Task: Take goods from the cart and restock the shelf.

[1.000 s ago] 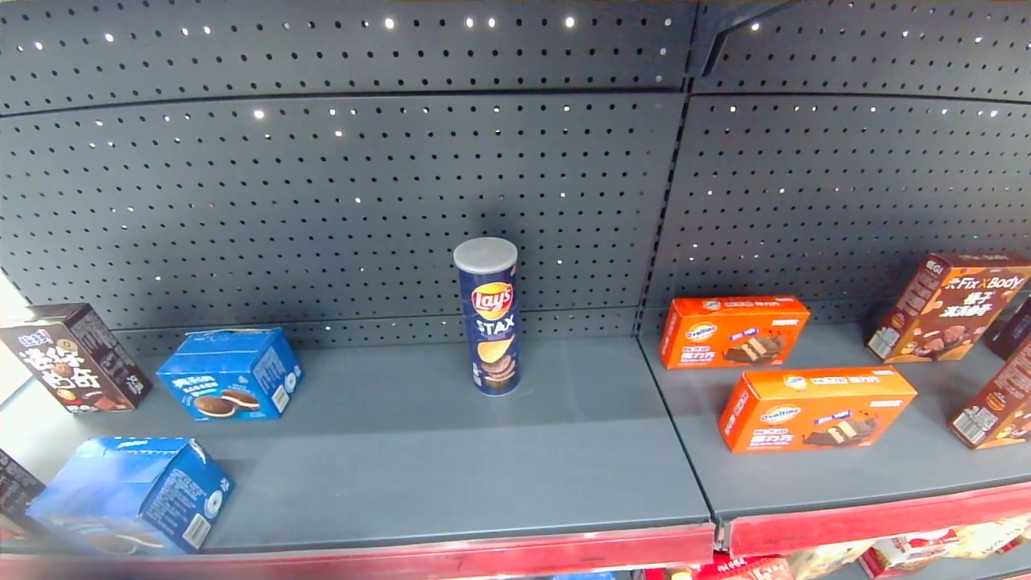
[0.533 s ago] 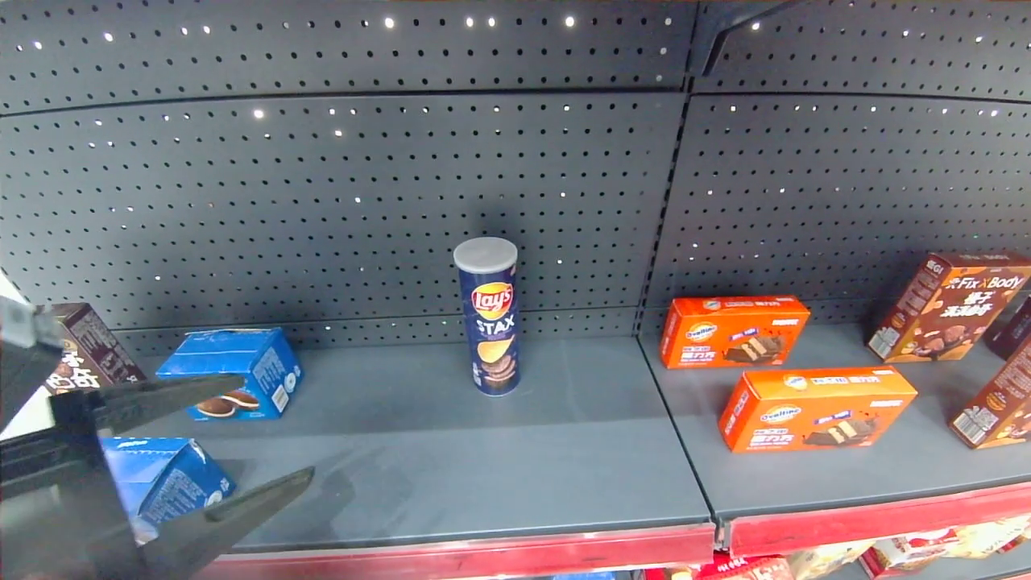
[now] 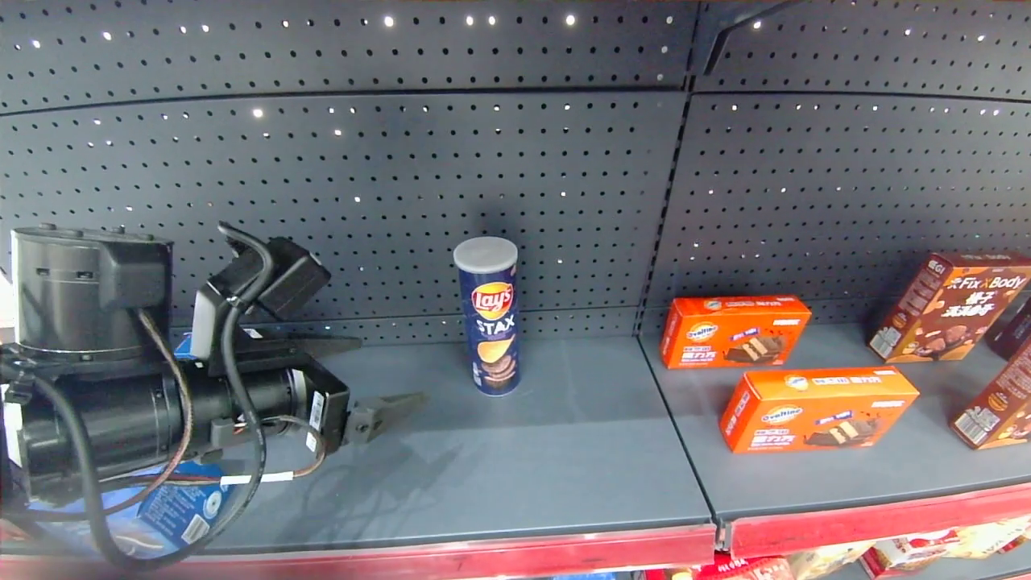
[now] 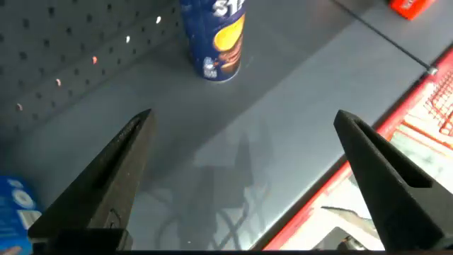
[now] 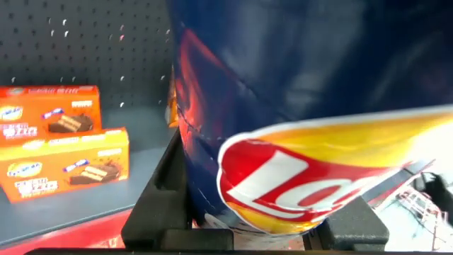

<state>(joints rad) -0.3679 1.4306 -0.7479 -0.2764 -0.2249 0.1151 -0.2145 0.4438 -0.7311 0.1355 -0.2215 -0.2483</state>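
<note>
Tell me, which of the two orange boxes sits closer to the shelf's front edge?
The orange box farther right, lying nearer the red edge. The other orange box sits behind it, back by the pegboard wall.

Cut off, covered, blurred
The left arm hides most of a blue box behind it, and a brown box runs off the head view's right edge. The standing can loses its top in the left wrist view; the held can is blurred up close, both its ends cropped.
</note>
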